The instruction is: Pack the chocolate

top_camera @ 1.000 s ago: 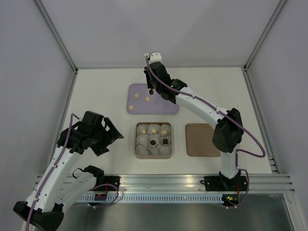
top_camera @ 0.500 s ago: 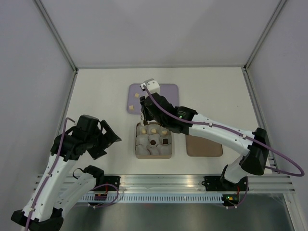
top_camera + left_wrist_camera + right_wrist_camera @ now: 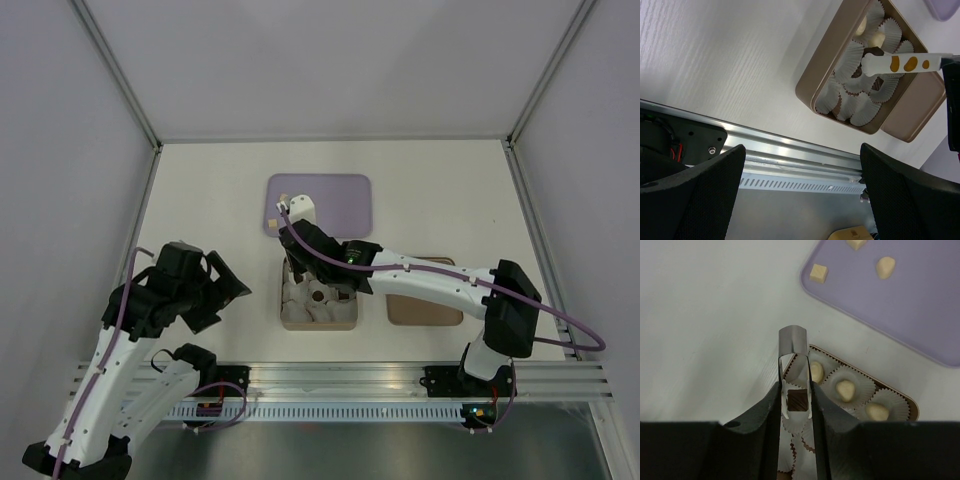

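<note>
One dark brown chocolate square (image 3: pixel 797 401) sits pinched between the tips of my right gripper's (image 3: pixel 796 382) tongs at a paper cup (image 3: pixel 795 424) in the box's (image 3: pixel 865 375) far-left corner, while my left gripper (image 3: pixel 802 195) is spread wide.

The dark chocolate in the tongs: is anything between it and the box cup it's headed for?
Nothing visible. The right gripper pinches tongs around the dark chocolate, directly above a white paper cup in the box; what shows of that cup looks empty.
</note>
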`<move>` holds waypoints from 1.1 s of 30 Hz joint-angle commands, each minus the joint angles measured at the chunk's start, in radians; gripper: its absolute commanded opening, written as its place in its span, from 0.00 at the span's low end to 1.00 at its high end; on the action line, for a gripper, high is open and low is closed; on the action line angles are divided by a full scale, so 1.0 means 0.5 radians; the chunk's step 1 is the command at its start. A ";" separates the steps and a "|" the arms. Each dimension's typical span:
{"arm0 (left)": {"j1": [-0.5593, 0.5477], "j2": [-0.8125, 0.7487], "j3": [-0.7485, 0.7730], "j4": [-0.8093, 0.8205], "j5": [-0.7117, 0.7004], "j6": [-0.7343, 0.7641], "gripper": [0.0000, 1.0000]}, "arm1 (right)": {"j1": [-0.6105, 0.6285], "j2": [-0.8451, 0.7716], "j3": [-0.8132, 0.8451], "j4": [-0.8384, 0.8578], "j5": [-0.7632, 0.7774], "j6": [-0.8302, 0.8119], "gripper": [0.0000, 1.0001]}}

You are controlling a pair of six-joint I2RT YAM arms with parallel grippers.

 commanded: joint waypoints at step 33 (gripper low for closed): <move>-0.009 -0.121 -0.092 -0.005 0.023 -0.021 1.00 | 0.113 0.238 -0.001 0.218 0.199 0.125 0.22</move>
